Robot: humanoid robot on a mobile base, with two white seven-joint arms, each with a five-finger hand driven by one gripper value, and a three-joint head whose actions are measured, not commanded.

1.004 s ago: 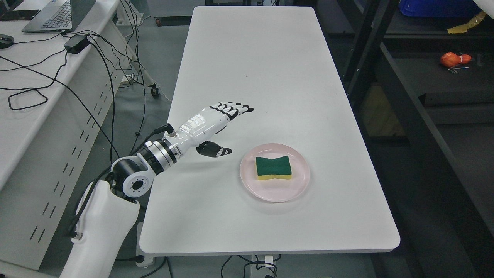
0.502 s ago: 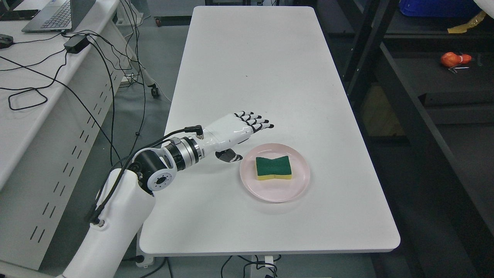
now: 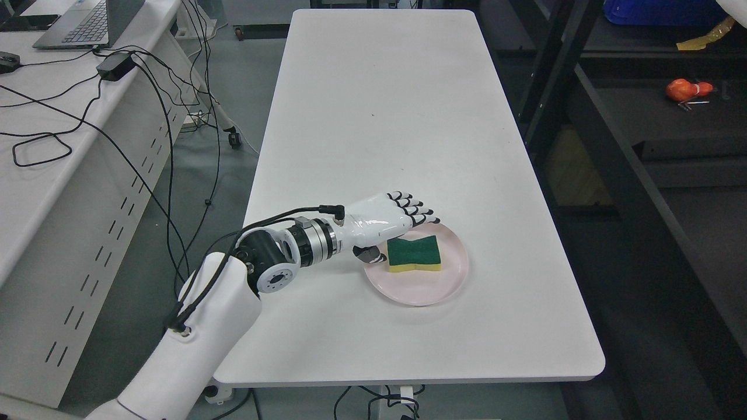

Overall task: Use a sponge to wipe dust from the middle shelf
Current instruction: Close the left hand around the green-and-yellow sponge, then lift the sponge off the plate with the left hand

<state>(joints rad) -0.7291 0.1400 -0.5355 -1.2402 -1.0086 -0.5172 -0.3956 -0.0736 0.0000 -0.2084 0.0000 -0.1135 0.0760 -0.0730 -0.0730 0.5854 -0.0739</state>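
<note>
I see the long white table (image 3: 373, 116) filling the middle of my view, and on its right a dark shelving rack (image 3: 589, 99) with a small orange object (image 3: 688, 89) lying on one of its boards. On the left stands a white desk (image 3: 35, 192) with many black cables (image 3: 134, 116) and a laptop (image 3: 81, 20) at the far corner. My left arm (image 3: 222, 303) comes in from the lower left and reaches over the near part of the table. The pink plate (image 3: 435, 289) sits near the front edge. The left hand (image 3: 388, 224) is at the plate's left rim, its fingers (image 3: 417, 211) stretched out and released, holding nothing, with the tips over the far edge of the plate. The green and yellow sponge (image 3: 414, 254) lies flat on the plate, just beside the thumb, and I cannot tell if they touch
</note>
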